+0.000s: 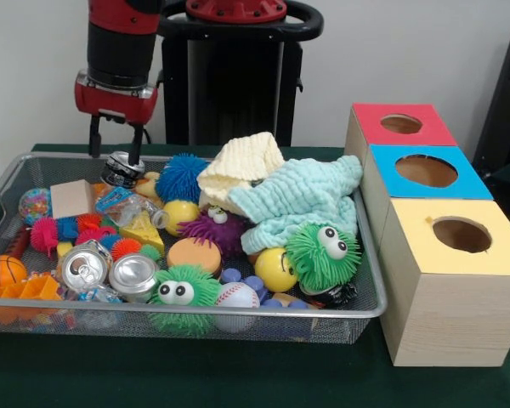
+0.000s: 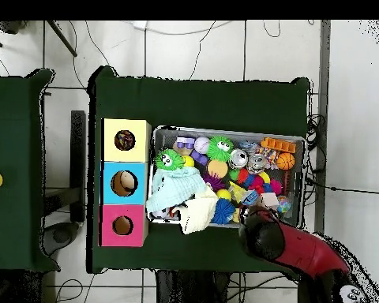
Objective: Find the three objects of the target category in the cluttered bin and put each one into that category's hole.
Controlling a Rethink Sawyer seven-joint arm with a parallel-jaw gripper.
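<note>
Cans are the shiny metal things here, and three show in the front view: two crushed silver soda cans lie side by side at the near left of the wire-mesh bin (image 1: pixel 357 311), the left can (image 1: pixel 82 266) and the right can (image 1: pixel 134 274), both with round lids and pull tabs facing up. A third can (image 1: pixel 121 169), dark-sided with a silver top, sits at the far left of the bin, tilted, right under the gripper (image 1: pixel 116 150). The gripper's two black fingers hang apart, one to each side of that can's top; whether they touch it cannot be told.

Three wooden boxes stand in a row right of the bin, each with a round hole on top: the red box (image 1: pixel 382 136) farthest, the blue box (image 1: pixel 446 185) in the middle, the yellow box (image 1: pixel 493 255) nearest.

Soft things fill the rest of the bin: a cream knitted cloth (image 1: pixel 240 167), a pale teal cloth (image 1: pixel 299 201), two green fuzzy balls with googly eyes (image 1: pixel 323 253), a blue spiky ball (image 1: pixel 180 177), a purple one (image 1: pixel 214 229), a baseball (image 1: pixel 236 296) and a small basketball (image 1: pixel 0 272).
</note>
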